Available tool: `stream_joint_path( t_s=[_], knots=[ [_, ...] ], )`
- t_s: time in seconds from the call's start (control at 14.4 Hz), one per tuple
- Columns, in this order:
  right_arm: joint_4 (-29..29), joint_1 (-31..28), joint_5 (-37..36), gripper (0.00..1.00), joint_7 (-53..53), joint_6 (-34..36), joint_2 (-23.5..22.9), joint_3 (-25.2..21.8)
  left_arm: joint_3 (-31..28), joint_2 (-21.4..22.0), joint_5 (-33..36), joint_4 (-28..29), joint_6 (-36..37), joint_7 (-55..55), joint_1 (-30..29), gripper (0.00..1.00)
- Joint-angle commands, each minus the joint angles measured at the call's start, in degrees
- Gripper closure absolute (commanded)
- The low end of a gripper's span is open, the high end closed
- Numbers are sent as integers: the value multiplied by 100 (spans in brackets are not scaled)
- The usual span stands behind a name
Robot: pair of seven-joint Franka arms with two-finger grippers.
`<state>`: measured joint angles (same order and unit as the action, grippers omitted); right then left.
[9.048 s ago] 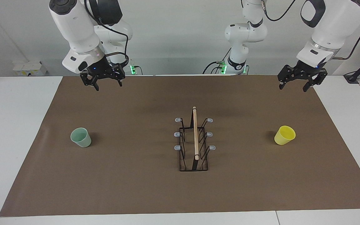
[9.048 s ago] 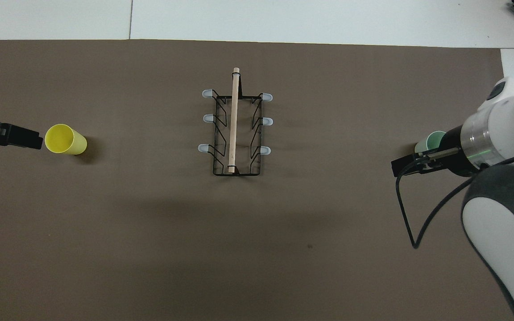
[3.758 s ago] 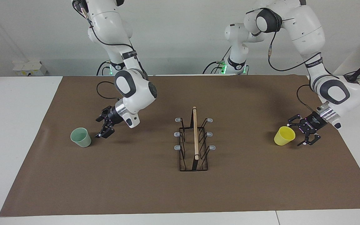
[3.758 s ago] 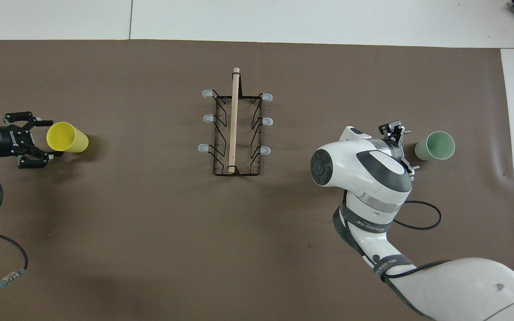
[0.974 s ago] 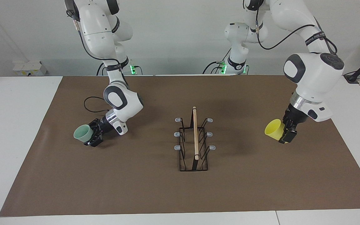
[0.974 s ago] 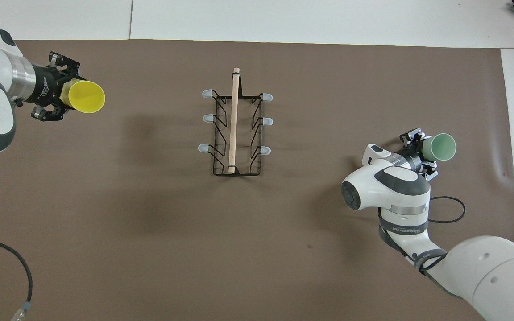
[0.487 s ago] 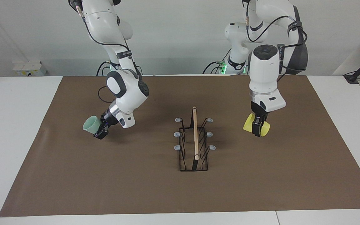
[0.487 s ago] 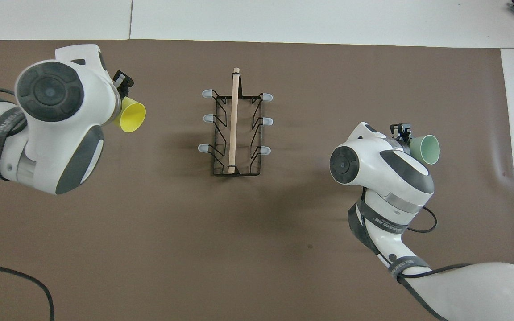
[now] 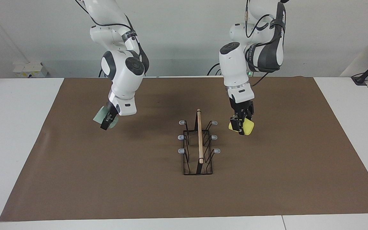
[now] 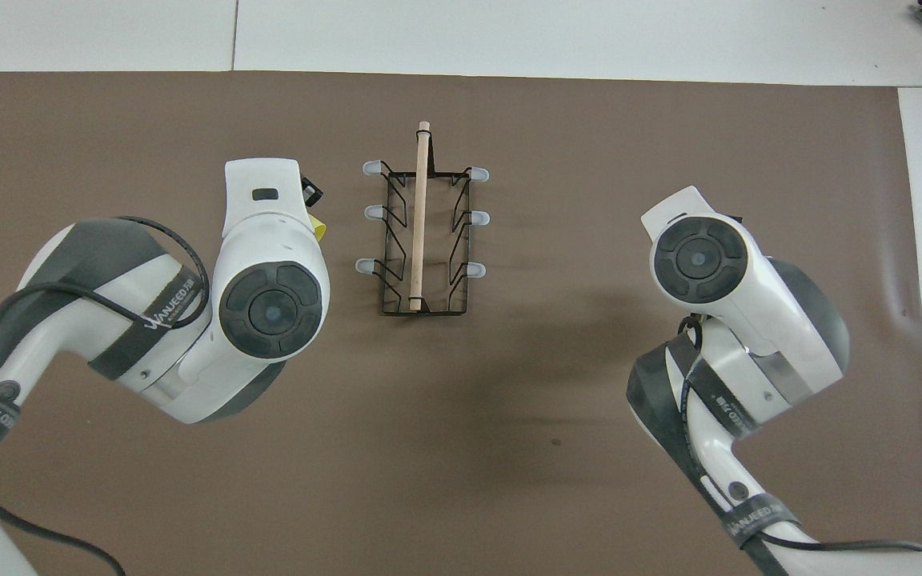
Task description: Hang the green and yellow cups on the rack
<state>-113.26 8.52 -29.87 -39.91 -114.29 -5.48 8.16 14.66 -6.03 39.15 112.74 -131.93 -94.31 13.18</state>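
We have just swung both cups off the counter toward the rack, left gripper holding the yellow cup, right gripper the green cup, hanging comes next.

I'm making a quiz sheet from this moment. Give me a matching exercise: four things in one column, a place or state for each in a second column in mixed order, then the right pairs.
Things
1. yellow cup
2. green cup
3. rack
4. brown mat

Places or states
A. stands on the mat midway between the two arms, all prongs bare
B. held in the air by the right gripper
C. covers the table under everything
D. held in the air by the left gripper, close beside the rack

Pairs: 1-D, 2-B, 3-A, 4-C
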Motion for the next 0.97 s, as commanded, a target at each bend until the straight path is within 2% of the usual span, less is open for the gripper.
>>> stream_joint_path(
  t_s=[0.0,0.28,0.42,0.77,0.9],
  knots=[
    [199,-78,1066,100,-175,-23,231,116,178,365,425,547,-289,-298,-61,100],
    [243,-131,2728,100,-377,-84,521,125,380,480,1198,864,-858,-1158,-61,100],
    [252,-157,3371,100,-473,-390,653,125,389,471,1445,882,-1010,-1318,-61,100],
    [182,-166,4935,100,-895,-927,1005,107,617,480,1472,952,-1071,-1345,-61,100],
    [155,-244,5603,100,-1402,-1138,1049,90,670,498,1464,1013,-1089,-1345,-26,100]
  ],
)
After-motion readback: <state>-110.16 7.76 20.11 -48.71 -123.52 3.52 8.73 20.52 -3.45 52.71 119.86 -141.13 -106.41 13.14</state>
